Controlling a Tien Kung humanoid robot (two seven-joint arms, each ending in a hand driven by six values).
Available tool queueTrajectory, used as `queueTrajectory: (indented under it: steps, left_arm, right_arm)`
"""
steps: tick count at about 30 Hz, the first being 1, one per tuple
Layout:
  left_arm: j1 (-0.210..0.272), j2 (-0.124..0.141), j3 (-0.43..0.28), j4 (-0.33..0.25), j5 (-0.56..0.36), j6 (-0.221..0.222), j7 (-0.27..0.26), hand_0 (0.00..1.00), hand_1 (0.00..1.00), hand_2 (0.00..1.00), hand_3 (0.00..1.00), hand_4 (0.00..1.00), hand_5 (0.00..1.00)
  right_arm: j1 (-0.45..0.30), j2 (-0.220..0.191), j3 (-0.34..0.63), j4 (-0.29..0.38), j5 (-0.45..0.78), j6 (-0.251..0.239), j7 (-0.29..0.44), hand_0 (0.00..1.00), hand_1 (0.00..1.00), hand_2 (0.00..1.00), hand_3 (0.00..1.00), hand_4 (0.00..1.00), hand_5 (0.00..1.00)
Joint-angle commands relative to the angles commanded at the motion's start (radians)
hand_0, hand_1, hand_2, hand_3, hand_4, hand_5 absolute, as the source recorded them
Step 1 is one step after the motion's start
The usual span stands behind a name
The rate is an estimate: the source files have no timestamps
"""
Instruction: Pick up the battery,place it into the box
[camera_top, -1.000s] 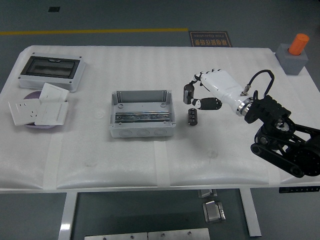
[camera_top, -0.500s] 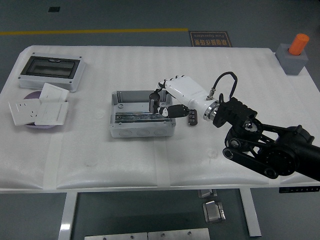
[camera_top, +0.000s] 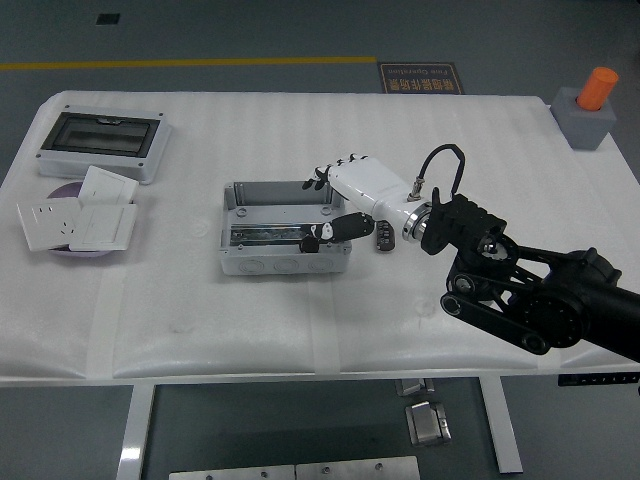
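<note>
switch plates (camera_top: 75, 222) stacked near the table's left edge | box (camera_top: 284, 229) mid-table, lid off | right hand (camera_top: 325, 212) over the box's right end, fingers spread, holding nothing | battery (camera_top: 384, 234) lies on the table just right of the box, partly tucked behind the hand | orange cylinder (camera_top: 600, 88) at far-right corner

My only feed: head camera, high on the robot's side, facing forward and down, far enough to hold the whole white foam-covered table (camera_top: 200, 330).
</note>
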Motion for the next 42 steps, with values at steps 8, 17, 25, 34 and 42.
queueTrajectory:
  steps: [8,17,25,34,42]
  left_arm:
    - [-0.002,-0.001,0.006,0.0,-0.007,0.002,-0.002,0.605,0.627,0.459,0.632,0.61,0.486]
    - [-0.001,-0.001,0.012,0.0,-0.014,0.003,-0.005,0.605,0.628,0.459,0.632,0.607,0.485]
    - [-0.004,-0.001,0.019,-0.001,-0.021,0.003,-0.008,0.607,0.628,0.456,0.63,0.59,0.478]
    - [-0.006,0.0,0.014,0.0,-0.017,0.002,-0.007,0.607,0.628,0.457,0.627,0.571,0.474]
    - [-0.01,-0.002,0.018,-0.002,-0.02,0.001,-0.008,0.606,0.628,0.456,0.626,0.567,0.473]
  right_arm:
    - [-0.001,-0.039,-0.011,-0.016,0.012,-0.006,0.004,0.998,0.859,0.884,0.998,0.998,0.712]
    - [-0.003,-0.104,-0.052,-0.131,0.062,-0.004,0.025,0.998,0.849,0.872,0.998,0.998,0.717]
    - [0.012,-0.095,-0.096,-0.176,0.085,-0.006,0.035,0.972,0.783,0.811,0.941,0.998,0.717]
    - [0.038,-0.073,-0.137,-0.225,0.092,0.003,0.035,0.905,0.725,0.719,0.747,0.998,0.706]
    - [0.051,-0.067,-0.167,-0.265,0.106,0.006,0.044,0.848,0.675,0.698,0.711,0.998,0.596]
